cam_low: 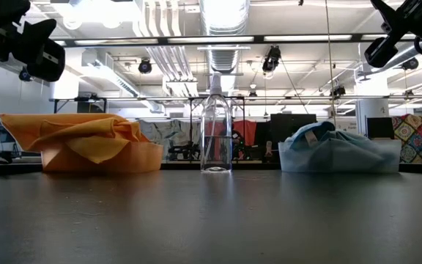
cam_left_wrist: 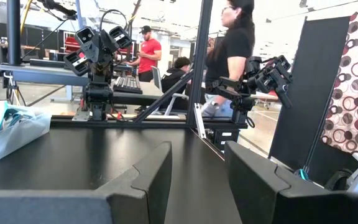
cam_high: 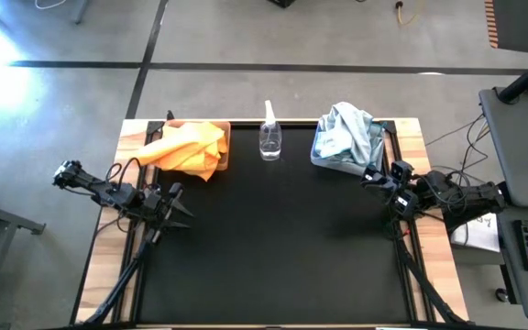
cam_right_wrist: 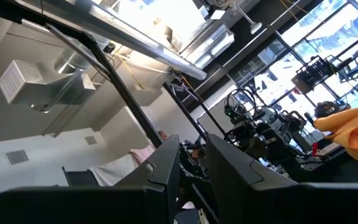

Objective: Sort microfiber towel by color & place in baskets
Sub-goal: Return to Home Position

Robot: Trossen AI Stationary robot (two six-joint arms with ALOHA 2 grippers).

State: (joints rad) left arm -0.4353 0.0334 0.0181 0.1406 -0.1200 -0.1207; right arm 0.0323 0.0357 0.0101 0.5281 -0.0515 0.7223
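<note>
Left of the spray bottle (cam_high: 270, 137), out by the black worktop's (cam_high: 273, 247) edge, the left hand (cam_high: 183, 207) hangs with its fingers parted and nothing between them. Closer to the bottle's left, the orange towels (cam_high: 189, 147) lie heaped in the tan bin (cam_low: 143, 158) (one fold droops over its rim). Right of the bottle the pale blue towels (cam_high: 348, 133) fill the translucent bin (cam_low: 388, 157), and beside it the right hand (cam_high: 370, 177) is raised, fingers slightly apart and empty.

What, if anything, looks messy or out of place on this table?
Only the piles: orange towels overhang the tan basket, blue towels heap above the grey-blue basket. The spray bottle stands upright.
</note>
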